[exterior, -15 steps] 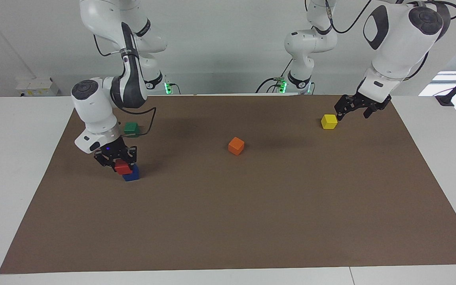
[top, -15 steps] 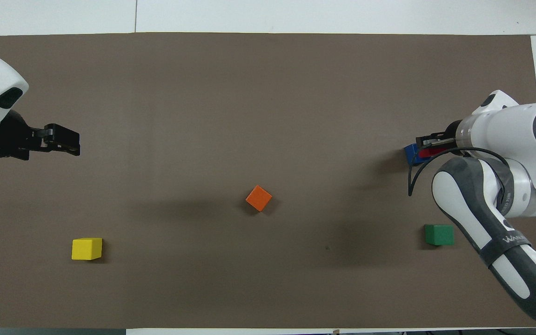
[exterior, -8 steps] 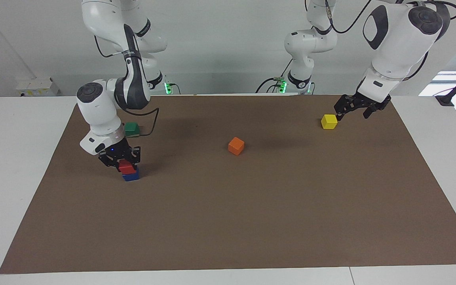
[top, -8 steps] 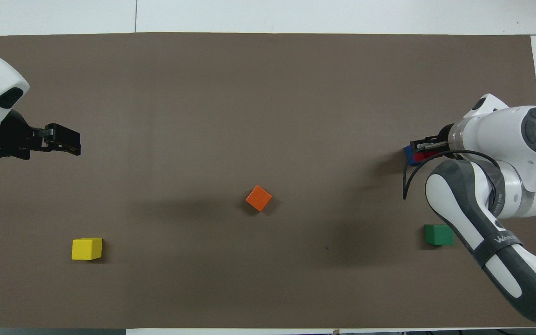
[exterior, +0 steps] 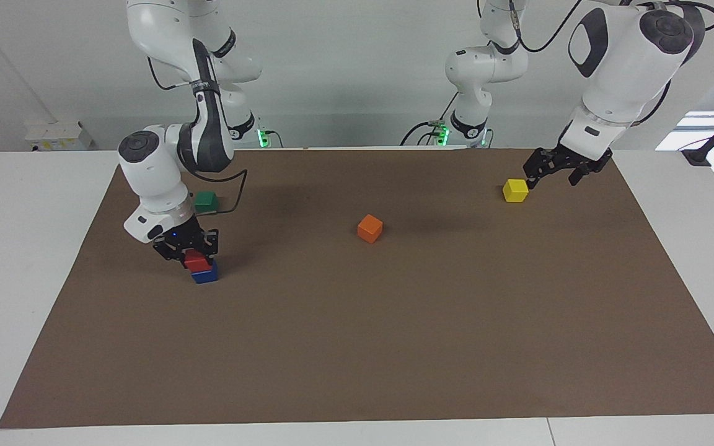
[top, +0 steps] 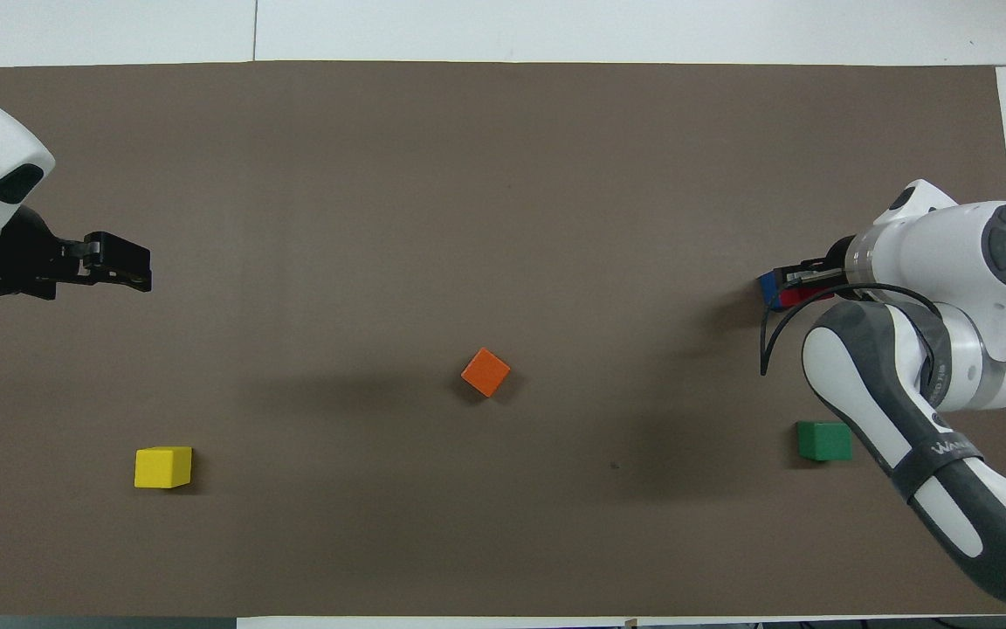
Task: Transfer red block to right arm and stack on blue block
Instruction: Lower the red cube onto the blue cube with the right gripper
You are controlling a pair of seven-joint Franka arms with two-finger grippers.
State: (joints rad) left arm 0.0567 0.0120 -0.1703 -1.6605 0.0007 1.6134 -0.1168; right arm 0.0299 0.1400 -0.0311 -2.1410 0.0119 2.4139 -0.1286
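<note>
We see a brown mat | right gripper pinches the red block, sitting on the blue block | left gripper wide, holds nothing, waits well apart from the blue block | step: stacking | next, we think: let go, lift straight up.

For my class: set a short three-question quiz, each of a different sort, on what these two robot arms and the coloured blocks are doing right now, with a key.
1. True or false: the red block sits on the blue block.
2. Which gripper is closed on the red block? A) left gripper B) right gripper
3. Fill in: the block nearest the middle of the brown mat is ____.

Key
1. True.
2. B; the left gripper hangs open near the yellow block.
3. The orange block.
</note>
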